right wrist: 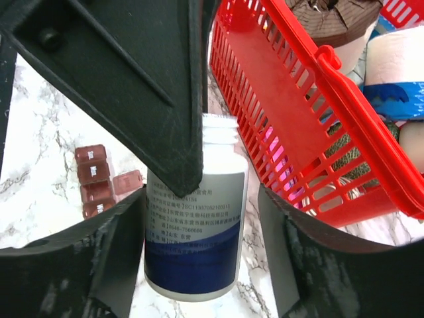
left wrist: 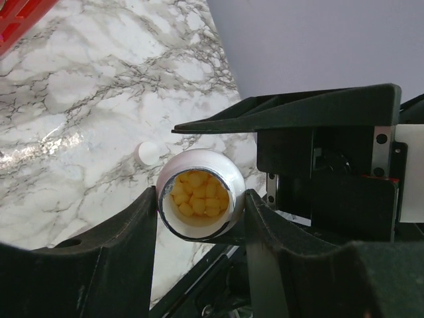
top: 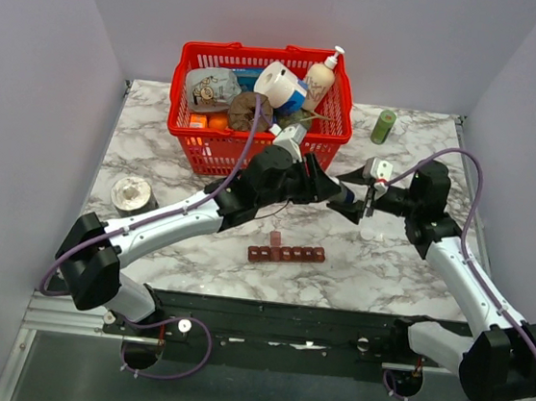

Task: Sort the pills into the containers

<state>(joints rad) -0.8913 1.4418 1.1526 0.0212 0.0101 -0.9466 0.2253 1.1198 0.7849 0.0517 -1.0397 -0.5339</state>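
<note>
My left gripper (left wrist: 201, 199) is shut on the neck of a white pill bottle (left wrist: 199, 193), which is uncapped and shows yellow pills (left wrist: 199, 195) inside. The bottle (right wrist: 195, 225) carries a blue and white label and hangs above the table. My right gripper (right wrist: 202, 199) stands round its lower body, with a thin gap on the right side. One black left finger (right wrist: 132, 79) crosses the top of the right wrist view. The dark red containers (top: 286, 254) lie on the marble below the grippers, one lid (top: 274, 237) raised. They also show as containers (right wrist: 93, 182) in the right wrist view.
The bottle's white cap (top: 377, 235) lies on the table by the right arm, seen as the cap (left wrist: 148, 152) from the left wrist. A red basket (top: 255, 146) of goods stands at the back. A green cylinder (top: 384, 127) and a grey round object (top: 132, 193) sit aside.
</note>
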